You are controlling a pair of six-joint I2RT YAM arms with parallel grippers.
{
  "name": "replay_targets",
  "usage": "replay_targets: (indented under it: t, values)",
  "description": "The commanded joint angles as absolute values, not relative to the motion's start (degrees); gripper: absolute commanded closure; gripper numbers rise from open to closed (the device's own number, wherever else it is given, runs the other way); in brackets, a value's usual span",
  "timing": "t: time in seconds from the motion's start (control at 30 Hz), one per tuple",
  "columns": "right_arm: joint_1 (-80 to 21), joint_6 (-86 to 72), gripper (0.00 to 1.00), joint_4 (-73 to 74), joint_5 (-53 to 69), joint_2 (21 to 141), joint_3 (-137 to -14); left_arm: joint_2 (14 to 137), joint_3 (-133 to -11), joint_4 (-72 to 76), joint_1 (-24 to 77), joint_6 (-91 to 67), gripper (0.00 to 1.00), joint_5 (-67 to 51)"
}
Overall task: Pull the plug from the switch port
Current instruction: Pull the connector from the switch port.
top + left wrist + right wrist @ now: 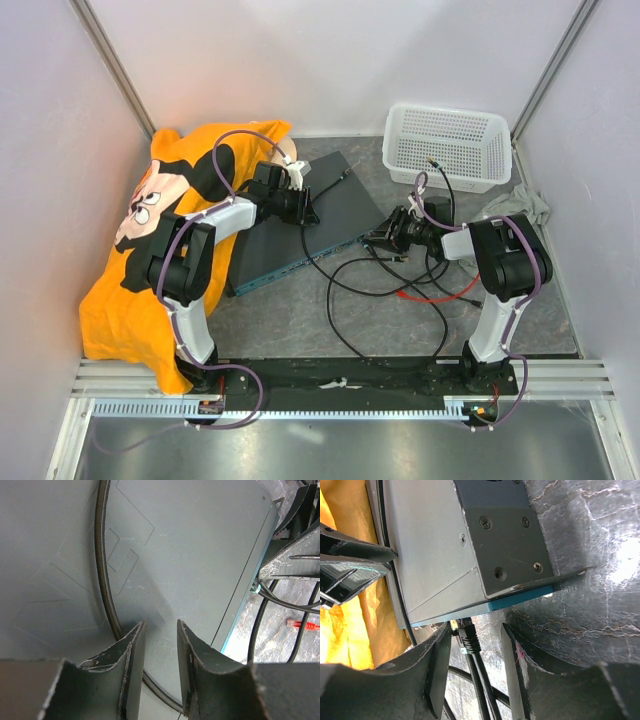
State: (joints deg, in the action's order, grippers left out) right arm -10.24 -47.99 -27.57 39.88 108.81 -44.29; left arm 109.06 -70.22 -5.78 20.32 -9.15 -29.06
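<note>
Top camera looks down from behind; both close wrist views apparently share the switch (332, 203).

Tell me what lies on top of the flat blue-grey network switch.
A thin black cable curves across the flat blue-grey network switch, passing beneath the left gripper poised above. In the top view, that arm covers part of the surface.

Switch (200, 555) top: smooth matt blue-grey metal. Cable (102, 570), left of frame: black, finely ribbed sheath. Left gripper (161, 625) fingers (200, 665): matt black, edges rough, chipped. Cloth (120, 300): orange, soft, creased. Basket (445, 168): white plastic mesh. Tabletop (590, 595): grey, mottled, slight sheen.
</note>
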Motion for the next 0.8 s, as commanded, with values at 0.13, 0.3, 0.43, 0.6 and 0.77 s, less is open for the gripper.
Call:
replay_targets:
  t: [0.13,0.3,0.43,0.6,0.77]
  values:
    - [-10.2,-49.57,0.51,-28.74,37.44,108.72,-43.94,110.48,-71.37,-5.62,19.95,-9.67,0.61,-28.48]
    - [-10.28,-51.15,0.52,-29.44,37.79,110.21,-45.7,110.04,-70.58,-5.8,19.95,-9.67,0.61,-28.48]
    - [-10.72,-52.03,0.53,-30.76,38.14,110.92,-45.88,109.86,-70.14,-5.63,19.95,-9.49,0.61,-28.39]
    - [-11.07,-53.17,0.63,-32.52,37.71,111.0,-45.7,109.69,-69.79,-5.54,19.95,-9.23,0.61,-28.21]
    - [-11.07,-53.61,0.75,-33.48,38.23,111.09,-45.44,109.6,-69.26,-5.54,19.95,-9.14,0.61,-28.13]
